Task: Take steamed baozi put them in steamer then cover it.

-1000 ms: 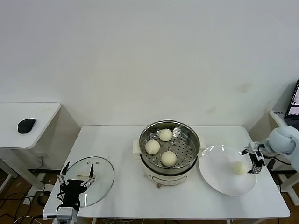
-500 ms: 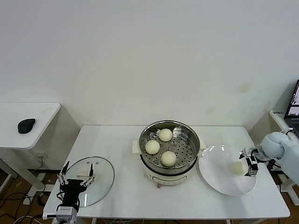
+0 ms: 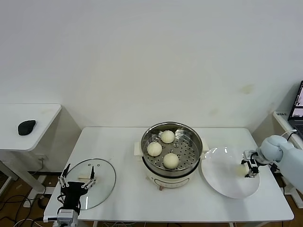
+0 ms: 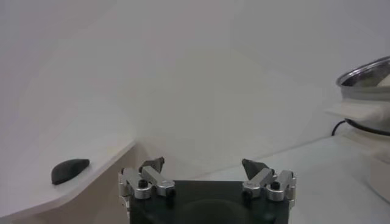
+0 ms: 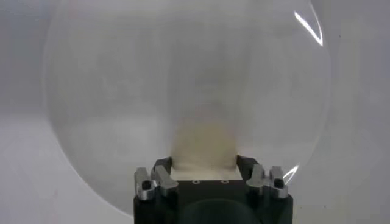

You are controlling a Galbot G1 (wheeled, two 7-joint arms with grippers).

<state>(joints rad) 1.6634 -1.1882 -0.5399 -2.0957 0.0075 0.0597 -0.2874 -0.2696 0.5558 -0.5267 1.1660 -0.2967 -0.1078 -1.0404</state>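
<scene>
The steamer [image 3: 147,163] stands mid-table with three baozi on its perforated tray: one at the back [image 3: 167,136], one at the left [image 3: 154,149], one at the front [image 3: 171,161]. The fourth baozi [image 3: 241,170] lies on the white plate [image 3: 222,182]. My right gripper [image 3: 249,169] is low at that baozi. In the right wrist view it [image 5: 204,163] is open, with the baozi [image 5: 204,143] between its fingers. The glass cover [image 3: 102,177] lies flat at the table's front left. My left gripper [image 3: 77,179] is parked above it, open [image 4: 202,165] and empty.
A side table at the left holds a black mouse [image 3: 26,126], which also shows in the left wrist view [image 4: 70,170]. A dark screen [image 3: 299,106] stands at the right edge. The steamer's rim shows in the left wrist view [image 4: 365,72].
My right gripper has moved left and down over the plate and now has the fourth baozi between its fingers. The left arm has not moved.
</scene>
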